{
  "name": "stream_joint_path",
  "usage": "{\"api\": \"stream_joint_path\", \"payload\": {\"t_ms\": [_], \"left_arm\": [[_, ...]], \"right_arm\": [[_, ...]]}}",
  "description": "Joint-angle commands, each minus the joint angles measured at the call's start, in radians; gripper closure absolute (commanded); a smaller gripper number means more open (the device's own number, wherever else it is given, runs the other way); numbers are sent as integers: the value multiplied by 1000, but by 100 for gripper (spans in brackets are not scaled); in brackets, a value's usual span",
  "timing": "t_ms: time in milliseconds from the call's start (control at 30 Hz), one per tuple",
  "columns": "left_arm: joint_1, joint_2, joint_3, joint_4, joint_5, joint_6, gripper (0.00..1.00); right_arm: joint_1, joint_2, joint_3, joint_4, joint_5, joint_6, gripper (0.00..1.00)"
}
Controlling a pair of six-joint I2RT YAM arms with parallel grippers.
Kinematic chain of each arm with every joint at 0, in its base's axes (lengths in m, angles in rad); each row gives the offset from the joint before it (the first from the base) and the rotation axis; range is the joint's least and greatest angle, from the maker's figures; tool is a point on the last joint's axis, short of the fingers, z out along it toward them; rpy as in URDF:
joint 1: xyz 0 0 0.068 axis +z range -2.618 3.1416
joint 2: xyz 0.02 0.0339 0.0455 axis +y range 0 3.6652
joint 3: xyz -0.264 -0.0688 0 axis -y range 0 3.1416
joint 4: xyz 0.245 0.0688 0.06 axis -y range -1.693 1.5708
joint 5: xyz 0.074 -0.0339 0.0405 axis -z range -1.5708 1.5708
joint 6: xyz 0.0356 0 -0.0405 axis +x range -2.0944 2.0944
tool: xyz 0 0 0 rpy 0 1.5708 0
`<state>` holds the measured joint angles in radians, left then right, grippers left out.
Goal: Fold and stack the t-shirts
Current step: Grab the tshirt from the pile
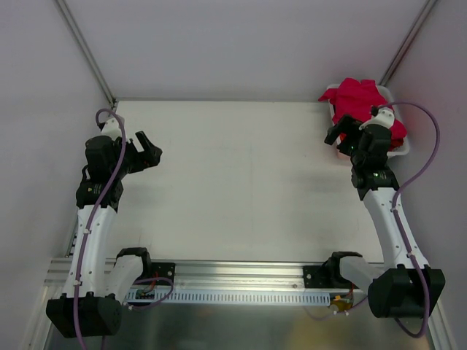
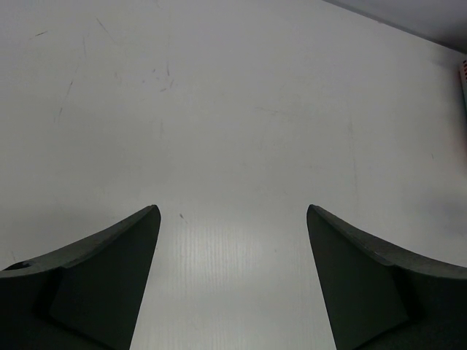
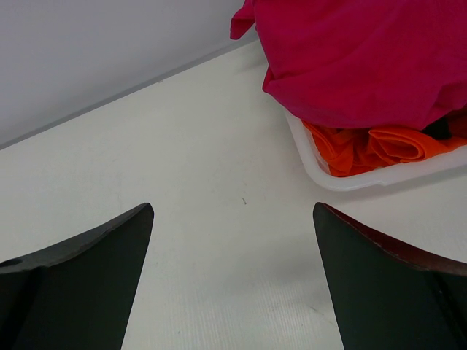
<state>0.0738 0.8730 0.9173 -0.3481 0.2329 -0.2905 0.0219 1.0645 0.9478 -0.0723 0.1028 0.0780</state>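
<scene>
Top view: crimson-pink t-shirt (image 1: pixel 356 98) is heaped in the basket (image 1: pixel 403 149) at the tabletop's (image 1: pixel 241 175) far right corner; right end effector (image 1: pixel 341 137) is held just beside it, left end effector (image 1: pixel 149 149) well apart.
Left wrist: jaws are spread wide, nothing held.
Right wrist: jaws are spread wide; the shirt is seen ahead-right, draped over an orange-red t-shirt (image 3: pixel 365 146); the basket wall is judged the obstacle.

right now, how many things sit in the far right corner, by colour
crimson-pink cloth t-shirt: 1
orange-red cloth t-shirt: 1 that shows
white plastic basket: 1
total: 3
</scene>
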Motion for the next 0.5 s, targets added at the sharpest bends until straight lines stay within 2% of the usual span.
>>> {"api": "stream_joint_path", "payload": {"t_ms": [0,200,467], "left_arm": [[9,-3,12,18,26,25,17],[11,7,6,18,23,17,15],[9,32,20,18,23,36,16]], "right_arm": [[-2,-21,-6,28,26,11,3],[-2,-35,-15,29,40,8,3],[-7,-12,32,-36,133,28,3]]}}
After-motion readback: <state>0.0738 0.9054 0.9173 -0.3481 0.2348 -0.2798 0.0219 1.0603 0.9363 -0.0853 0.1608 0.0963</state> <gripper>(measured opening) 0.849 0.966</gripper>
